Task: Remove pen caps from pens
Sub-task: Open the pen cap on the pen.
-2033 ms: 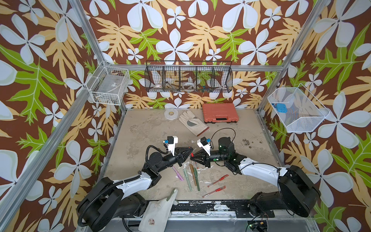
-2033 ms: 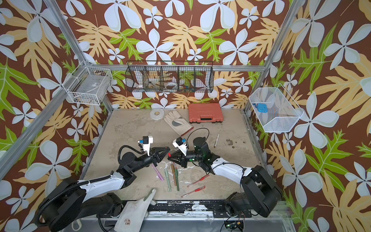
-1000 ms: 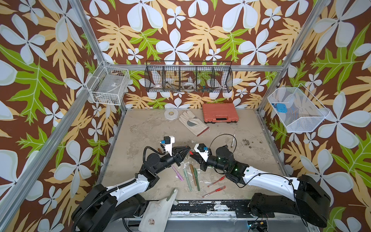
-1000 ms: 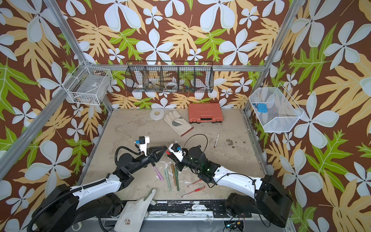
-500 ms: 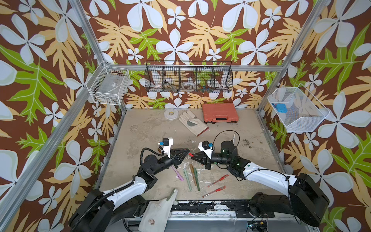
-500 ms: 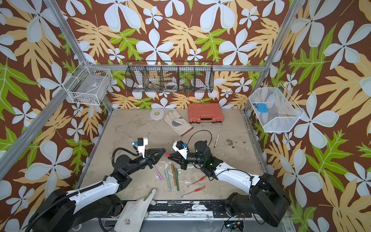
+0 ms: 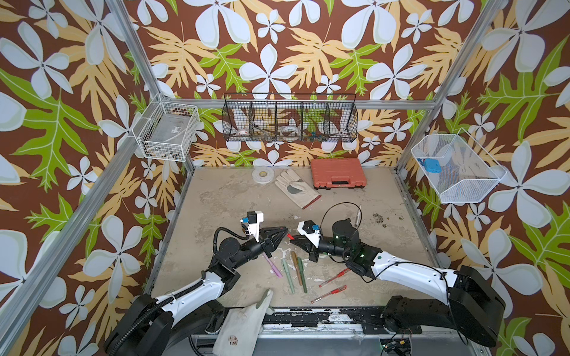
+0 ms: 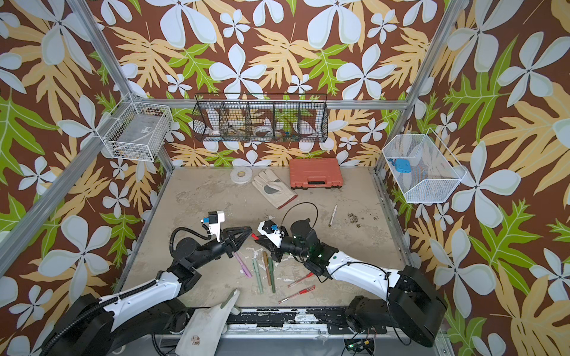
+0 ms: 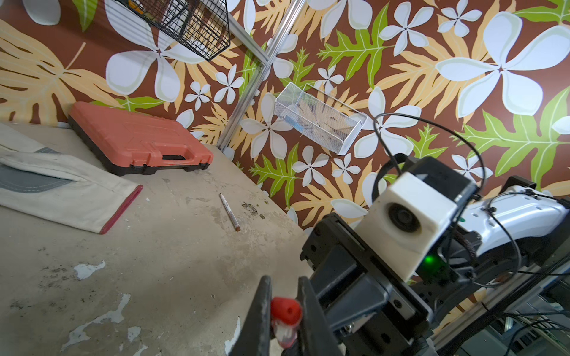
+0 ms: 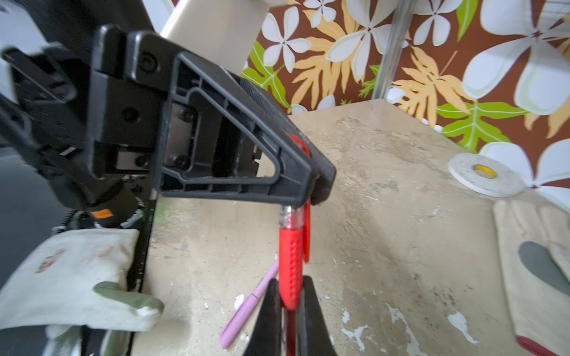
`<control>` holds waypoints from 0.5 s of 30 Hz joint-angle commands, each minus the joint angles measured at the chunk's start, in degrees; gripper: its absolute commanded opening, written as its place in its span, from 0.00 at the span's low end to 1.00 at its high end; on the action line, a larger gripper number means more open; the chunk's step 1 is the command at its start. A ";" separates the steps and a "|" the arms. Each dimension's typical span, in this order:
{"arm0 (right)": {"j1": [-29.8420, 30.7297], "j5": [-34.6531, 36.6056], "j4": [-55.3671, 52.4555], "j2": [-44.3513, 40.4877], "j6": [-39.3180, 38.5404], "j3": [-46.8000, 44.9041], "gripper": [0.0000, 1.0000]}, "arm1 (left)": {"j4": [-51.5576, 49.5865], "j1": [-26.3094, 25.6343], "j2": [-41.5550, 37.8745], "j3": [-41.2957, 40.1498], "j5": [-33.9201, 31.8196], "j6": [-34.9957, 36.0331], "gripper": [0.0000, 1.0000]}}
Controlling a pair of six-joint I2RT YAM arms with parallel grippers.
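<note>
A red gel pen is held in the air between both grippers, above the middle of the table. My left gripper is shut on its red cap. My right gripper is shut on the pen's red ribbed grip. The cap's clip lies alongside that grip. In both top views the fingertips nearly meet, left gripper facing right gripper. Below them lie a pink pen, a pale green pen, a brown pen, a dark green pen and two red gel pens.
A white marker lies behind the right arm. A work glove, an orange case and a tape roll sit at the back. A second glove drapes over the front edge. Wire baskets hang on the walls.
The left gripper has kept its hold on the red pen, and the right gripper has closed on it. The right gripper has turned almost in place. The left arm has shifted slightly.
</note>
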 commanded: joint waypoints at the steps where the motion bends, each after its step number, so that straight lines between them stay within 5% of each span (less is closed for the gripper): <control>1: 4.23 15.84 -6.31 1.17 -5.01 0.45 0.00 | 3.10 0.47 -0.55 0.09 -4.24 1.40 0.00; 4: 5.93 21.14 -5.81 2.05 -5.31 1.00 0.00 | 2.04 0.65 -1.06 0.02 -4.75 2.07 0.00; 7: 5.95 19.18 -5.33 1.16 -5.04 0.45 0.00 | 1.32 0.74 -1.39 -0.07 -5.39 2.76 0.00; 15: 1.02 -6.41 -6.19 2.92 -1.41 1.76 0.00 | 1.01 1.01 -1.31 -0.33 -5.33 3.46 0.00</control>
